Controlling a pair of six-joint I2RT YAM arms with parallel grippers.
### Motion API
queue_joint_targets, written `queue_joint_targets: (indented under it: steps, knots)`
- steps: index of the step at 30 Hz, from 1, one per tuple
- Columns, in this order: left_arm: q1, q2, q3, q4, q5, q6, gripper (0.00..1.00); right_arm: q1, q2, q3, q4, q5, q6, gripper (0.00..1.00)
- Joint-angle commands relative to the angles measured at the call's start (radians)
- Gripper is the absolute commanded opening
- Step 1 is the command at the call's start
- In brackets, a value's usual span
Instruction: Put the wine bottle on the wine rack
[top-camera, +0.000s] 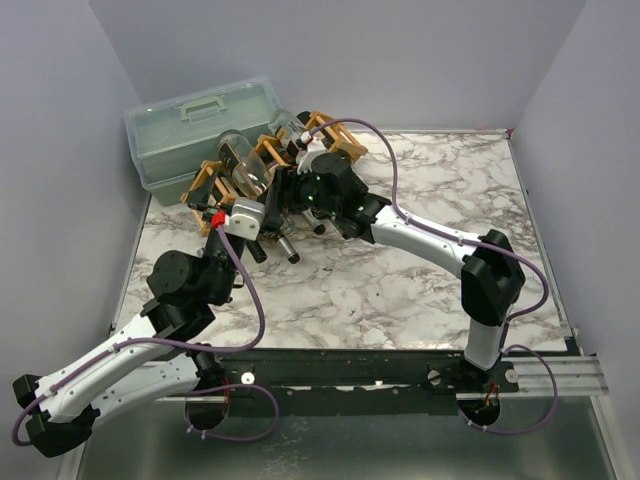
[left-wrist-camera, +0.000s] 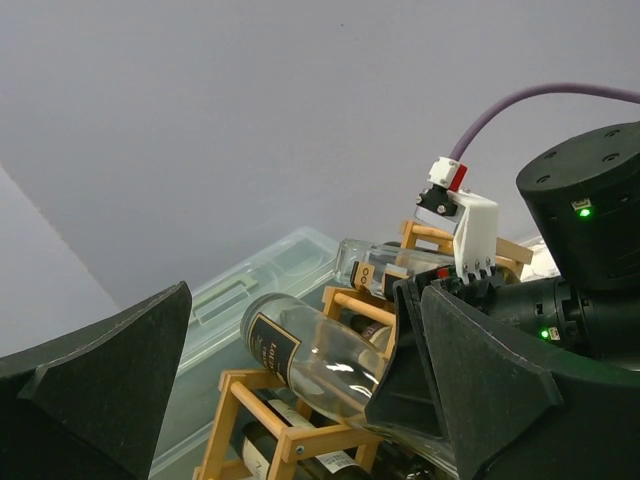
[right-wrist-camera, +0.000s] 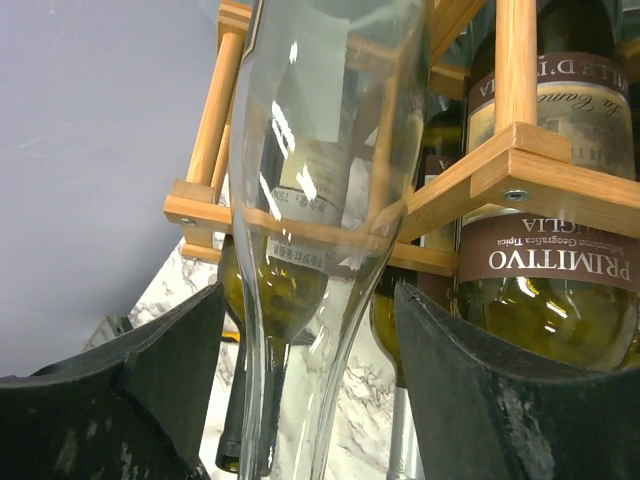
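The wine bottle (top-camera: 243, 165), where is it lying? asks Mira.

Across the top of the wine rack (top-camera: 330, 130), says Tom. It is clear glass, on its side and tilted, with its base toward the green toolbox (top-camera: 190, 125) and its neck pointing back at the arms.

Mira: Who has it?

Tom: The right gripper (right-wrist-camera: 310, 300) straddles the shoulder where the glass narrows. On its wrist camera both fingers look to be clear of the glass, and a sliver of background shows beside each. It is not pinching, only bracketing.

Mira: And the left gripper (left-wrist-camera: 303, 300)?

Tom: Spread wide with nothing between its fingers, facing the front of the rack.

Mira: So how do we finish well?

Tom: I judge the bottle seated. The body rests in the notch between the wooden slats, so that it cannot roll. Open slowly, and watch that the glass does not shift.

Mira: And the exit?

Tom: Draw straight back along the neck, without lifting or twisting. The Primitivo bottle (right-wrist-camera: 540, 260) lies just beside the fingers in the cell below, and a sideways swing could knock it or the slats.
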Motion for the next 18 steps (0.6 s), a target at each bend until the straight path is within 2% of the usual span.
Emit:
queue_joint_targets:
  steps: [1,10,16,18]
  knots:
    - [0.007,-0.012,-0.009,0.034,-0.019,0.001,0.98,0.009,-0.061,0.036,-0.052,0.059,-0.038,0.73]
    - [0.007,-0.027,-0.025,0.052,-0.025,0.005,0.98,0.011,-0.195,0.015,-0.146,0.126,-0.071,0.79]
    - [0.011,-0.031,-0.024,0.06,-0.031,-0.005,0.98,0.011,-0.348,-0.048,-0.184,0.178,-0.103,0.86]
    - [0.015,-0.031,-0.021,0.063,-0.032,-0.011,0.98,0.011,-0.407,-0.075,-0.199,0.202,-0.118,0.91]
